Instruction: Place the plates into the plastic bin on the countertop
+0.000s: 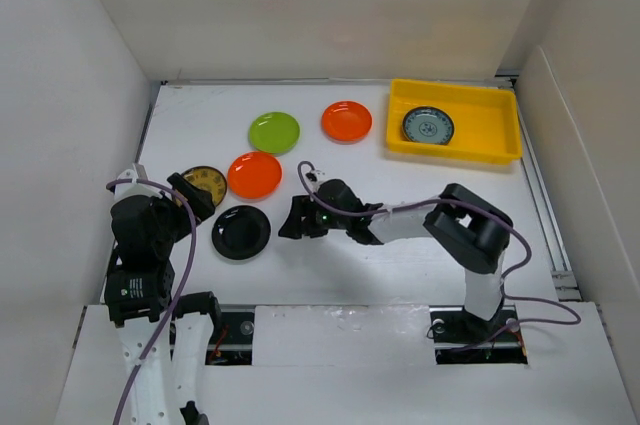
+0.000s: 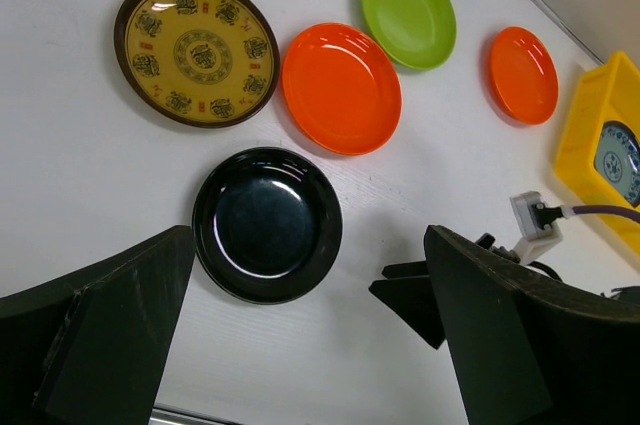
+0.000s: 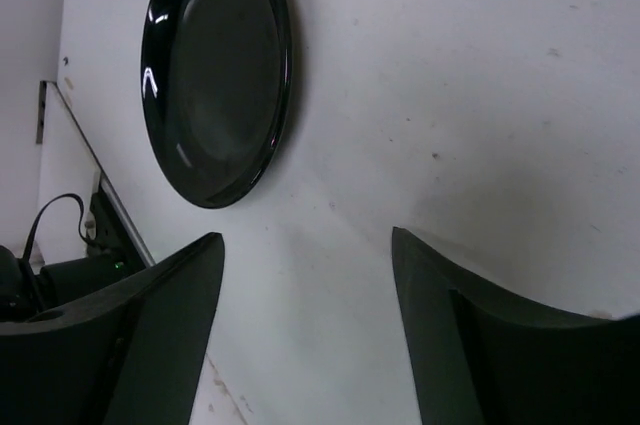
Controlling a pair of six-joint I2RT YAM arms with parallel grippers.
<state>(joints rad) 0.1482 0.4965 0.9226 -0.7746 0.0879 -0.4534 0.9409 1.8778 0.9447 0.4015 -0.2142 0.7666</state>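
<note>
Plates sit in two places. The blue-patterned plate (image 1: pixel 428 126) lies flat inside the plastic bin (image 1: pixel 480 145), toward its left half. The bin stands at the far right of the countertop (image 1: pixel 420 185), close to the back wall.

Five more plates rest on the white surface, outside the bin. The far orange plate (image 1: pixel 346 121) is just left of the bin. The lime green plate (image 1: pixel 274 132) lies left of it and a little nearer the arms. The near orange plate (image 1: pixel 254 175) sits in front of the green one. The brown-and-gold plate (image 2: pixel 195 49) is just beside the near orange plate, on its left. From above it is partly covered by the left arm's head. The black plate (image 1: pixel 241 233) lies nearest the arm bases, in front of the near orange plate and apart from it.

The right gripper (image 3: pixel 305 240) is stretched low across the countertop, pointing left toward the black plate. Its jaws stand apart with only bare white surface between them. The plate's rim lies just ahead of the fingertips, not touching them.

The left gripper (image 2: pixel 308 275) hangs at the left side above the plates. Its jaws are spread wide and hold nothing. In its own camera the black plate shows between the two fingers, below them.
</note>
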